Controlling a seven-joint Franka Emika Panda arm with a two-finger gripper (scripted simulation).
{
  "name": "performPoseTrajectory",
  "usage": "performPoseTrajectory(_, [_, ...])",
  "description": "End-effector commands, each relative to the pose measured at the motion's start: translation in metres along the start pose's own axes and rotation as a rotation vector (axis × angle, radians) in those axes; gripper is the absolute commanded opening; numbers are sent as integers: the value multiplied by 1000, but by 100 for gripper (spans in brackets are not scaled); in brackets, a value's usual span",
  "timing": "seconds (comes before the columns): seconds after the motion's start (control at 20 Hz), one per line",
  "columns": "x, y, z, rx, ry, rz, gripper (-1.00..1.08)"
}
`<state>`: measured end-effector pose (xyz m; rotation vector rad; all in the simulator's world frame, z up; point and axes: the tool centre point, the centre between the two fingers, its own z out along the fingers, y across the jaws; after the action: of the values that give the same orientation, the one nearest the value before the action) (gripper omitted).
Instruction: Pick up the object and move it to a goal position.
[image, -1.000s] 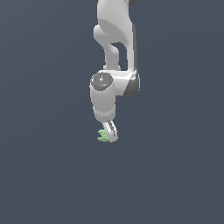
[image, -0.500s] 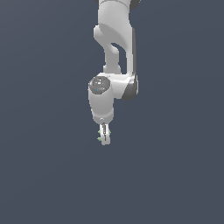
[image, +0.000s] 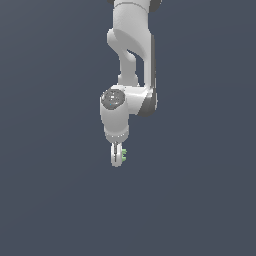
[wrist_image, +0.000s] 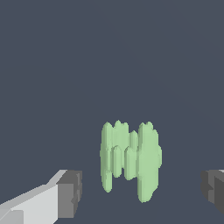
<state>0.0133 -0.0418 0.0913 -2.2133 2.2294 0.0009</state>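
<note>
- As the Panda arm (image: 131, 65) hung down against a plain dark-grey backdrop, its gripper (image: 118, 156) pointed downward.
- Seen edge-on in the exterior view, the fingers overlapped; the wrist view showed the 2 dark pads (wrist_image: 70, 193) spread wide apart.
- The light-green ridged object (wrist_image: 130, 159) sat between the pads, touching neither.
- In the exterior view, it showed as a green speck at the fingertips, toward that view's right.

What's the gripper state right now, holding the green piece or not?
Gripper: open. The finger pads stand clear on either side of the light-green ridged object, touching neither side; nothing is held.
</note>
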Motion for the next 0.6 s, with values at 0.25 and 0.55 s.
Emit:
performPoseTrajectory(0.25, [0,0,4,0,0,8,100])
performPoseTrajectory(0.55, [1,1,30,0,0,11,100])
